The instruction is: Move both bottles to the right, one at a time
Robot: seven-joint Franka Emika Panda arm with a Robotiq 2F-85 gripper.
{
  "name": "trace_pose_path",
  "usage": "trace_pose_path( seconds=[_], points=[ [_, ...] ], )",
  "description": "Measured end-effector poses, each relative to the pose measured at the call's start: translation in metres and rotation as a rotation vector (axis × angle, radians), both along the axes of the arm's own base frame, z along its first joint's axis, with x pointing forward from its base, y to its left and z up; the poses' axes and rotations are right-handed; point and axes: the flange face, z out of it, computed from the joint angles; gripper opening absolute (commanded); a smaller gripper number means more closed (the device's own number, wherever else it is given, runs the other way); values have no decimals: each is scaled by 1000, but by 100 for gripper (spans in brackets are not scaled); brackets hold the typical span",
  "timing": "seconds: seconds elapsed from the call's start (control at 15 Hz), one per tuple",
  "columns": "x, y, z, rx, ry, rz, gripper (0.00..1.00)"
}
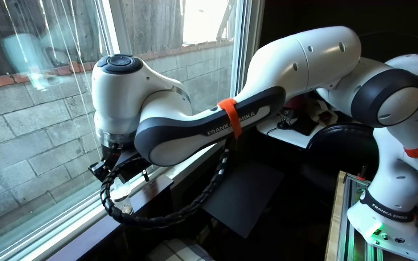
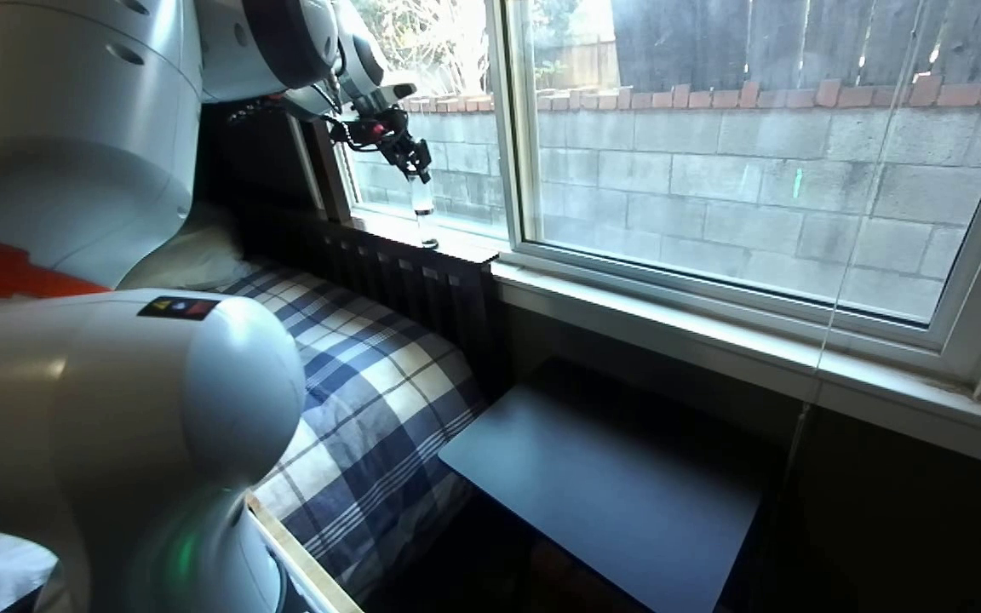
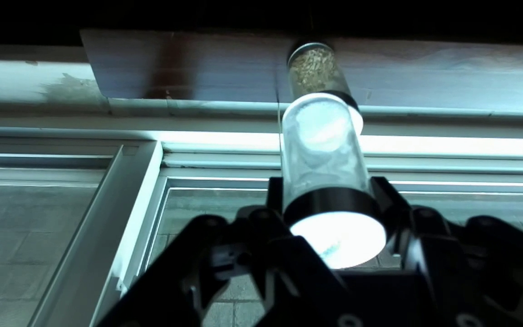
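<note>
Two small clear bottles with black-rimmed white caps show one above the other. The upper bottle (image 3: 327,154) looks pale and whitish; it also shows in both exterior views (image 1: 121,189) (image 2: 422,196). My gripper (image 3: 327,188) has its fingers against both sides of it, just under the cap. The gripper also shows in both exterior views (image 1: 122,177) (image 2: 419,169). The lower bottle (image 3: 313,70) holds dried bits and stands upright on a wooden ledge (image 3: 225,68); it also shows in both exterior views (image 1: 126,207) (image 2: 427,232). I cannot tell whether the upper bottle touches the lower one's cap.
The window (image 2: 763,187) and its frame post (image 2: 513,128) are close beside the gripper. A white windowsill (image 2: 712,336) runs along it. A plaid bed (image 2: 371,375) and a dark table (image 2: 610,485) stand below. A thick black cable (image 1: 180,219) hangs from the arm.
</note>
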Motion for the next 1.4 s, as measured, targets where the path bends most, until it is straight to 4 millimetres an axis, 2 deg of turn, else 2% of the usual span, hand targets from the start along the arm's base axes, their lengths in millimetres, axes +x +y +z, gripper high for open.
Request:
trace_pose_path(
  seconds=[0.27, 0.53, 0.8, 1.0, 1.2, 1.4],
  points=[
    [-9, 5, 20, -23, 20, -6, 24],
    [-30, -7, 54, -68, 72, 8, 24],
    [-50, -43, 77, -98, 101, 25, 24],
    [-59, -72, 84, -90, 96, 27, 24],
    [-65, -101, 81, -68, 73, 37, 24],
    [-68, -139, 69, -36, 52, 30, 24]
  ],
)
